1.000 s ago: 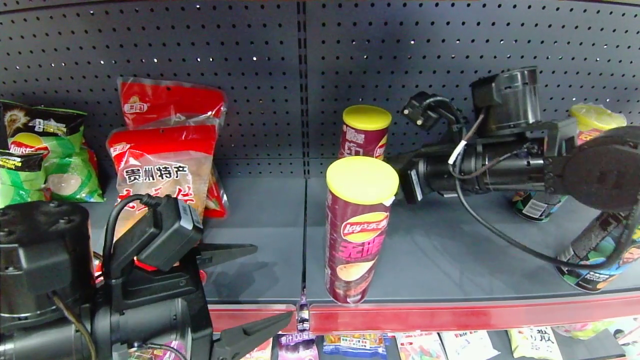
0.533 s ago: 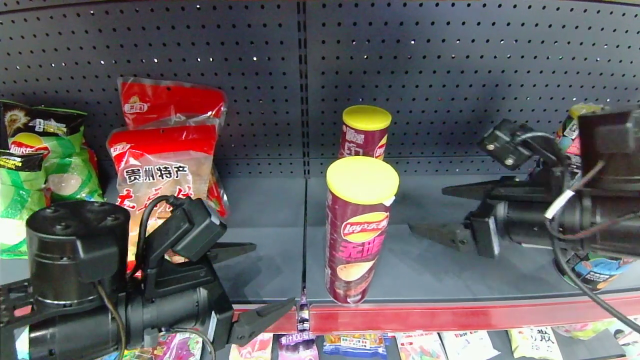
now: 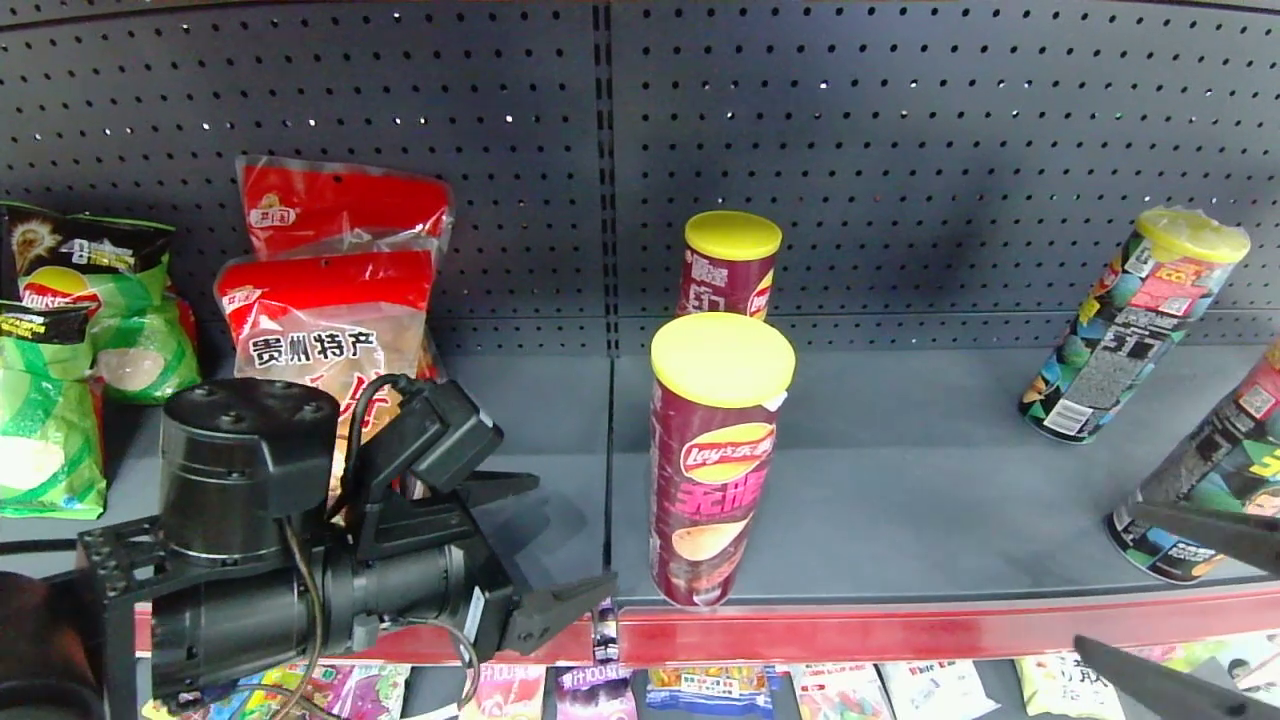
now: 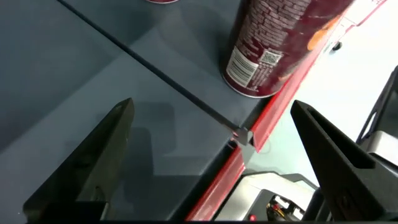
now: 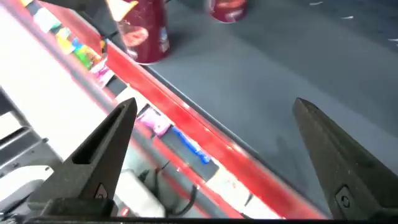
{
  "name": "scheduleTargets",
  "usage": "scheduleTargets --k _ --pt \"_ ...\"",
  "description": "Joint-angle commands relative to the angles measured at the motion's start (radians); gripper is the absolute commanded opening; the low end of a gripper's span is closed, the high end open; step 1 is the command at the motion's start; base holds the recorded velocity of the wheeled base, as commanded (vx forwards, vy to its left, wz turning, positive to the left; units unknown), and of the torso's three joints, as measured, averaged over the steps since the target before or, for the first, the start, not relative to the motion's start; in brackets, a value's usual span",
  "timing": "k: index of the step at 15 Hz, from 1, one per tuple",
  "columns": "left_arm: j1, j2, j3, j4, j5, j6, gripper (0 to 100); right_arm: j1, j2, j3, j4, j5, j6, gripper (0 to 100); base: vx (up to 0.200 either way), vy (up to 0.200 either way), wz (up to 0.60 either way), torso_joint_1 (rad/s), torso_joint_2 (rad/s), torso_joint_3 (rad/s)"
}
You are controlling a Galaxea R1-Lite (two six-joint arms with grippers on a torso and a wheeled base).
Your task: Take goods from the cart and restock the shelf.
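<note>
While the left pincer (image 3: pixel 545 550) hangs at the front edge of the shelf (image 3: pixel 900 500) with its two dark fingers spread wide, the front crisp can (image 3: pixel 715 470) stands upright just to its right, apart from both fingers. This maroon tube with a yellow lid sits at the very lip of the grey deck, right above the red rail (image 3: pixel 900 630). One finger of the left pincer lies over the deck and the other reaches down by the rail.

A second maroon can (image 3: pixel 730 262) of the same kind stands upright behind the first, close to the pegboard back wall (image 3: pixel 900 150).

On the robot's left, two red bags (image 3: pixel 320 330) stand one before the other against the back wall. Green bags (image 3: pixel 60 330) sit at the far left end.

On the robot's right, a rear patterned can (image 3: pixel 1130 330) with a yellow lid stands tilted near the wall. A nearer patterned can (image 3: pixel 1210 480), also tilted, sits by the front edge at the border of the head view.

The right pincer (image 5: pixel 214 106) is low in front of the shelf on that side, its fingers wide open. In the head view its upper finger crosses the foot of the nearer patterned can. Small bright packets (image 3: pixel 700 690) line the lower shelf beneath the rail.
</note>
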Motion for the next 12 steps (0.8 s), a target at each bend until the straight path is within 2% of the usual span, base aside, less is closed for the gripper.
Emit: scheduleTargets --k 1,3,4,6,12 --pt "0.000 0.039 -0.021 -0.001 0.003 0.000 100 -0.149 -0.206 0.051 0.000 -0.035 0.048 100 0.000 0.000 0.00 0.000 0.00 0.000" --pt "-0.002 0.062 -0.045 0.001 0.003 0.000 100 -0.203 -0.242 0.053 0.009 -0.037 0.091 100 0.000 0.000 0.00 0.000 0.00 0.000" --pt "-0.009 0.082 -0.065 0.001 0.002 0.000 100 -0.213 -0.274 0.048 0.066 -0.037 0.092 100 0.000 0.000 0.00 0.000 0.00 0.000" --pt "-0.009 0.110 -0.096 0.001 0.000 0.001 100 -0.213 -0.312 0.048 0.123 -0.037 0.092 100 0.000 0.000 0.00 0.000 0.00 0.000" --pt "-0.009 0.156 -0.125 -0.004 -0.001 0.003 100 -0.215 -0.315 0.050 0.124 -0.039 0.094 100 0.000 0.000 0.00 0.000 0.00 0.000"
